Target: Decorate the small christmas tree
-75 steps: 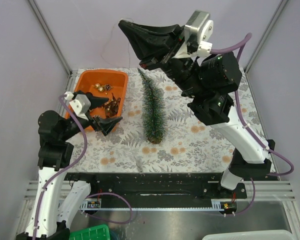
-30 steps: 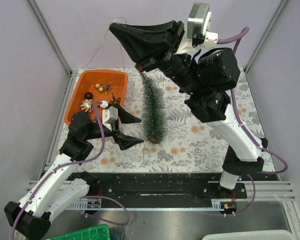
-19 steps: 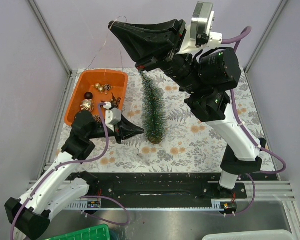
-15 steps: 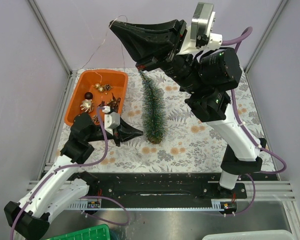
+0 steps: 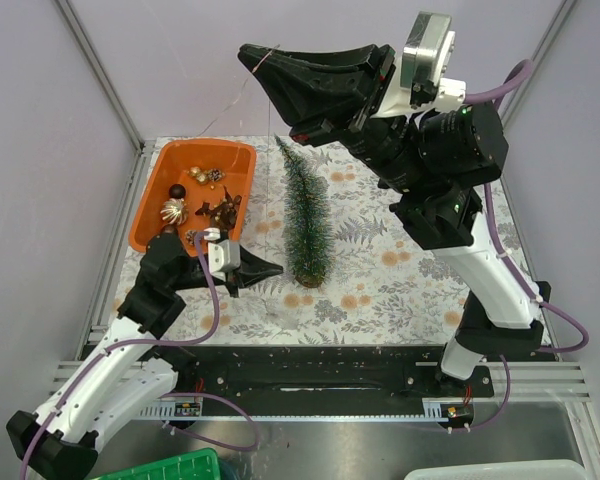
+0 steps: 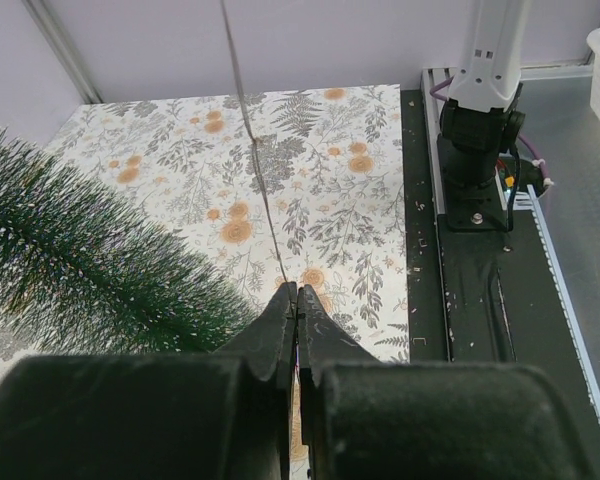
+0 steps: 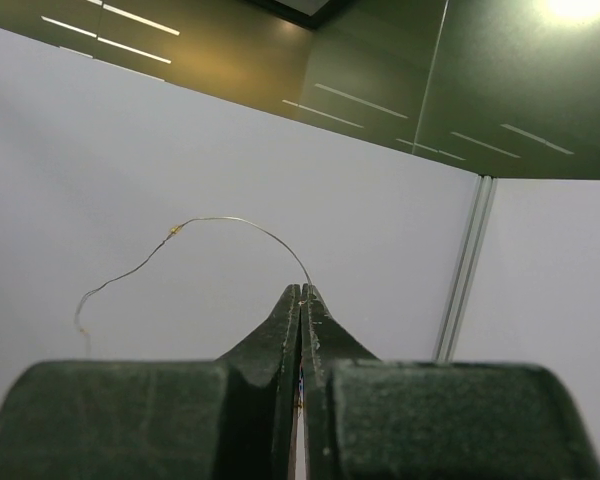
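Observation:
The small christmas tree [image 5: 306, 225] stands upright in the middle of the floral mat; its bristles fill the left of the left wrist view [image 6: 80, 270]. A thin light wire [image 5: 271, 100] hangs from my right gripper [image 5: 245, 52], which is held high above the tree and shut on the wire's upper part [image 7: 230, 220]. My left gripper [image 5: 278, 268] is low beside the tree's base, on its left. It is shut [image 6: 296, 290] on the same wire [image 6: 250, 140], which runs taut upward from its tips. In the right wrist view the right gripper [image 7: 300, 290] pinches the wire at its tips.
An orange tray [image 5: 170, 165] at the back left holds a gold ball [image 5: 172, 211], a dark ball [image 5: 178, 191] and pine cones [image 5: 223, 208]. A black rail [image 5: 310, 365] runs along the near edge. A green basket [image 5: 175, 468] and a white basket [image 5: 500, 470] sit below it.
My left gripper swung from the tray to the tree's base and shut on the wire. The right arm shifted slightly right with the wire's upper end.

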Robot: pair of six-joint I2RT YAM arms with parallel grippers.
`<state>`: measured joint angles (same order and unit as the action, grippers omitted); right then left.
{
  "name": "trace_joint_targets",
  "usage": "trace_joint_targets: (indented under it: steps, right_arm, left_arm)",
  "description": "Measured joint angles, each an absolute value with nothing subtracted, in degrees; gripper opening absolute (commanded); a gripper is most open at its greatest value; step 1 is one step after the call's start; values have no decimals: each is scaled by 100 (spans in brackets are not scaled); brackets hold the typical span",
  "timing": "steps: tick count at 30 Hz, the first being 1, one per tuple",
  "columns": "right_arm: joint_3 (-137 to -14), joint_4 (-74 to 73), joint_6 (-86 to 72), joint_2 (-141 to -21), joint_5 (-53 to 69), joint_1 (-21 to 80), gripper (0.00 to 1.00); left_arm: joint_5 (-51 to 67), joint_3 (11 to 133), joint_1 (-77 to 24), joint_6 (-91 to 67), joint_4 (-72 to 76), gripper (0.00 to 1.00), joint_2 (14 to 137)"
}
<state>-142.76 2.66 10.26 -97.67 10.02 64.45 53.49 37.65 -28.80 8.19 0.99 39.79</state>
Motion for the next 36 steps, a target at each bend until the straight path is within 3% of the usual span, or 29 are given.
trace_joint_targets:
  steps: [5, 7, 10, 19, 20, 22, 24, 36]
  right_arm:
    - [-14186, 211, 1092, -9692, 958, 6445, 0]
    - [-14162, 202, 1157, -9682, 902, 6445, 0]
    - [-14162, 217, 1313, -9682, 786, 6442, 0]
    - [-14431, 386, 1514, -9852, 615, 6106, 0]
    - [-14479, 386, 1466, -9902, 620, 6020, 0]
    - [-14564, 386, 1313, -10031, 674, 5782, 0]
    - [-14573, 379, 1135, -10141, 725, 5601, 0]
    - [-14853, 327, 228, -10582, 1455, 5430, 0]
  left_arm:
    - [5341, 3754, -2853, 1063, -58, 2, 3900]
    - [5330, 3750, -2825, 1100, -102, 16, 3874]
    - [5312, 3750, -2777, 1135, -220, 21, 3868]
    - [5162, 4276, -2613, 1090, -832, 24, 3889]
    - [5148, 4386, -2611, 1066, -858, 32, 3903]
    - [5137, 4558, -2611, 991, -847, 71, 3913]
    - [5188, 4628, -2611, 897, -829, 78, 3922]
    - [5175, 4737, -2718, 62, -78, 85, 4757]
